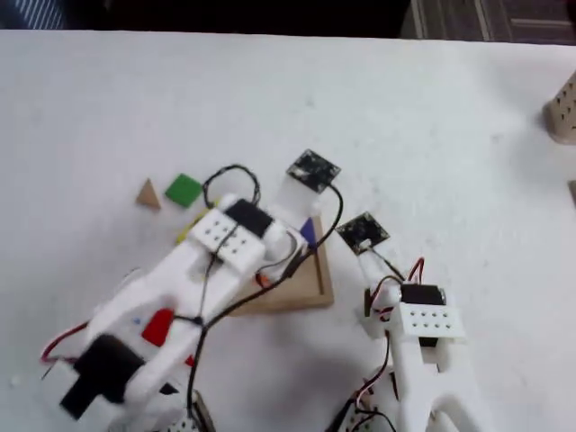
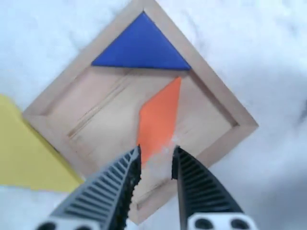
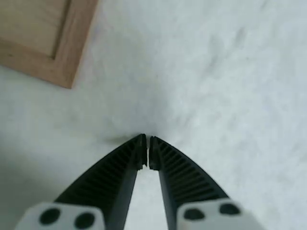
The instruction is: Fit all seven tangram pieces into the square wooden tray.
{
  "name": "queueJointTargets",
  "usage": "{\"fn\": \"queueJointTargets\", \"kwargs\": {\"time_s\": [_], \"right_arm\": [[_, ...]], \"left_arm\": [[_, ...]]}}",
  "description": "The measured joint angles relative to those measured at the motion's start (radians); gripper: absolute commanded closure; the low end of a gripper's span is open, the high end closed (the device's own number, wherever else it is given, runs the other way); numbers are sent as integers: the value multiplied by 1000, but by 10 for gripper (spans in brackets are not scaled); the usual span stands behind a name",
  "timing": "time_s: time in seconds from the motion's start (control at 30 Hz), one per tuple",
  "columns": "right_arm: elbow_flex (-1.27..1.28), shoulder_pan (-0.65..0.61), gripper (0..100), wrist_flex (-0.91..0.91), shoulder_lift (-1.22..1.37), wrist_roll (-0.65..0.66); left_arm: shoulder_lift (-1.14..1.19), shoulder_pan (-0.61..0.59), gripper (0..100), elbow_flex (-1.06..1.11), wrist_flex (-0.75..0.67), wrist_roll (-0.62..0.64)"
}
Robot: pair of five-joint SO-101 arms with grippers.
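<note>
One piece, the blue triangle [image 2: 141, 48], sits in a corner of the tray [image 2: 213, 86]; the left gripper [image 2: 156, 160] pinches the orange parallelogram [image 2: 158, 115] between its fingers over the tray floor. We count a yellow piece [image 2: 29, 153], a green square [image 1: 184, 189] and a tan triangle [image 1: 148, 194] outside the tray. The right gripper [image 3: 147, 143] has its fingers pressed together beside the tray.

The orange piece [image 2: 160, 115] blurs out at its end, pinched between the left fingers [image 2: 120, 184]. Beside them, the yellow piece [image 2: 29, 153] runs off the edge. Beyond the right fingers [image 3: 182, 177], the tray [image 3: 62, 52] is a cut-off corner. From above, the left arm [image 1: 180, 288] hides most of it.
</note>
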Motion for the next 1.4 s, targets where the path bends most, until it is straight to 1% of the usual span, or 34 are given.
{"fn": "queueJointTargets", "kwargs": {"time_s": [0.13,0.23,0.37,0.5,0.67,0.9,1.07,1.4], "right_arm": [[0,0,981,0,0,0],[0,0,981,0,0,0],[0,0,981,0,0,0],[0,0,981,0,0,0],[0,0,981,0,0,0],[0,0,981,0,0,0],[0,0,981,0,0,0],[0,0,981,0,0,0]], "left_arm": [[-121,34,919,143,-100,0],[-161,87,920,221,-161,0],[-133,143,921,227,-180,0],[-12,143,921,187,-180,0],[127,104,921,83,-150,2],[143,29,921,37,-129,0],[147,-64,921,37,-158,0],[130,-72,921,35,-147,0]]}}
